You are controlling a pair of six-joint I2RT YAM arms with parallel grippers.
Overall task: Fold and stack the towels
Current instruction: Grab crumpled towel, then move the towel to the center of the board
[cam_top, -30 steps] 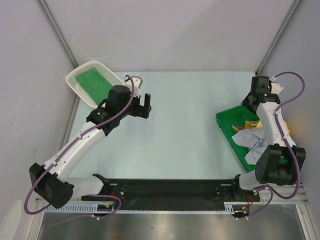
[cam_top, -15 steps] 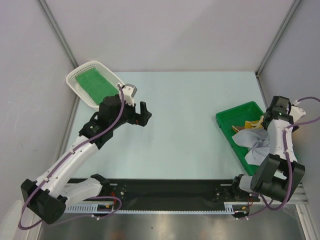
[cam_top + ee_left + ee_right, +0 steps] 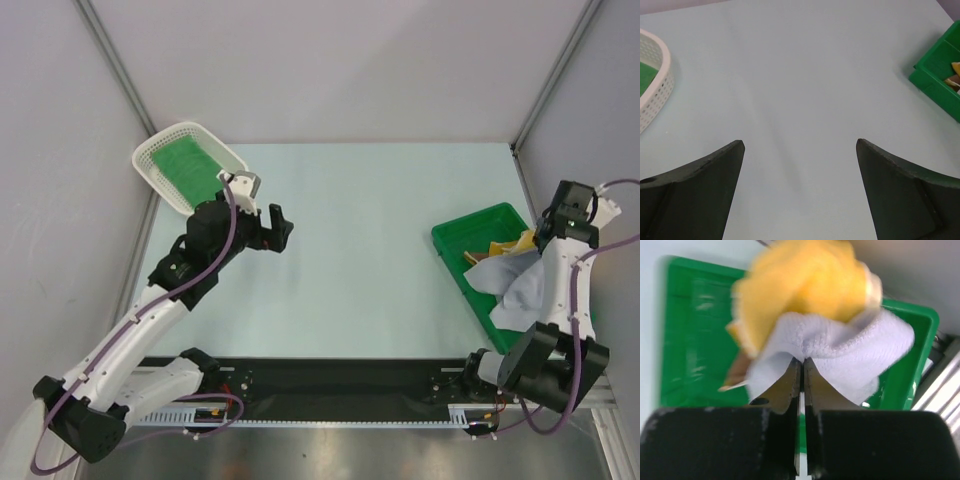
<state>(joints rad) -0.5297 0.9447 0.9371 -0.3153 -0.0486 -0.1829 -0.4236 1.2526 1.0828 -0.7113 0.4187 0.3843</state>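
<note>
Pale blue tabletop [image 3: 380, 200] is running back to plain grey walls [image 3: 350, 70]. Just beyond and slightly to the left of my left claw [image 3: 278, 228], the white mesh basket [image 3: 160, 152] is sitting at the back corner of the table. The green towel [image 3: 185, 170] is lying flat inside it.

My left claw is hanging over bare table with its jaws standing wide apart and gripping nothing. In its wrist view the basket is showing at the left edge and the green tray [image 3: 452, 240] at the right edge. Both are sitting clear of the fingers.

Over on the right side, the green tray is sitting near the table edge with towels bunched up in it. My right claw [image 3: 802, 360] is hovering over the tray. Its jaws are pressing together and pinching a fold of the white towel [image 3: 850, 357], which is puffing out on both sides of the fingertips.

The yellow towel [image 3: 805, 285] is sitting crumpled just past the claw tip, touching the white one, and is looking blurred in the wrist view. The tan-brown towel [image 3: 737, 375] is peeking out to the left of the fingers, beside the yellow one.

In the top view the white towel is bunching up beside my right arm [image 3: 565, 290] and covering the near end of the tray. I cannot tell whether it is clearing the tray floor.
</note>
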